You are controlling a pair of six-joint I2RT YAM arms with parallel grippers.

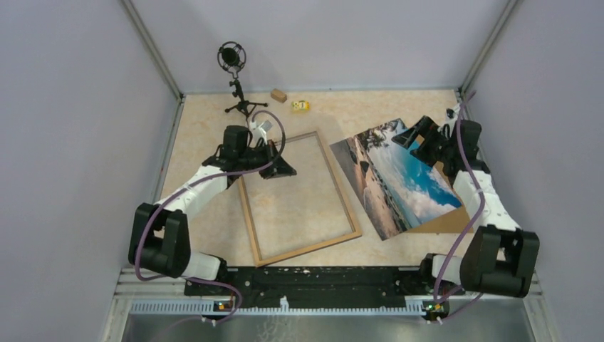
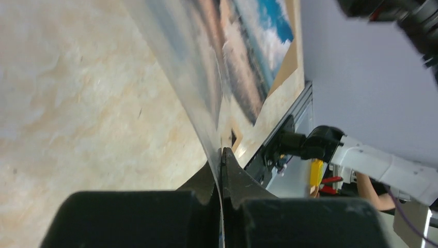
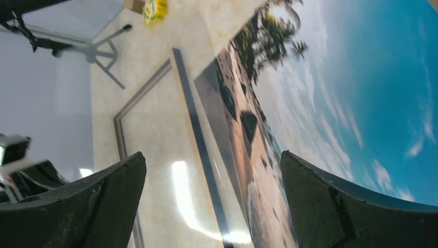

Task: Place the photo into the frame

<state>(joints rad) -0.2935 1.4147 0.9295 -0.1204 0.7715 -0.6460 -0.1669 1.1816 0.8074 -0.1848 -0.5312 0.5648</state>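
The frame [image 1: 299, 196], with a thin light-wood rim, lies flat in the middle of the table. My left gripper [image 1: 283, 168] sits over its far left part, shut on the edge of a thin, glossy clear sheet [image 2: 175, 62] that curves away from the fingertips. The photo [image 1: 402, 174], a seaside print, lies to the right of the frame, partly on a brown board. My right gripper [image 1: 417, 139] hovers open over the photo's far corner. In the right wrist view the photo [image 3: 361, 77] and the frame's rim [image 3: 192, 113] show beneath the empty gripper [image 3: 212, 201].
A brown backing board [image 1: 445, 221] sticks out from under the photo near the right arm. At the back stand a microphone on a small tripod [image 1: 233, 71], a wooden block [image 1: 278, 95] and a small yellow object [image 1: 301, 105]. Grey walls close in both sides.
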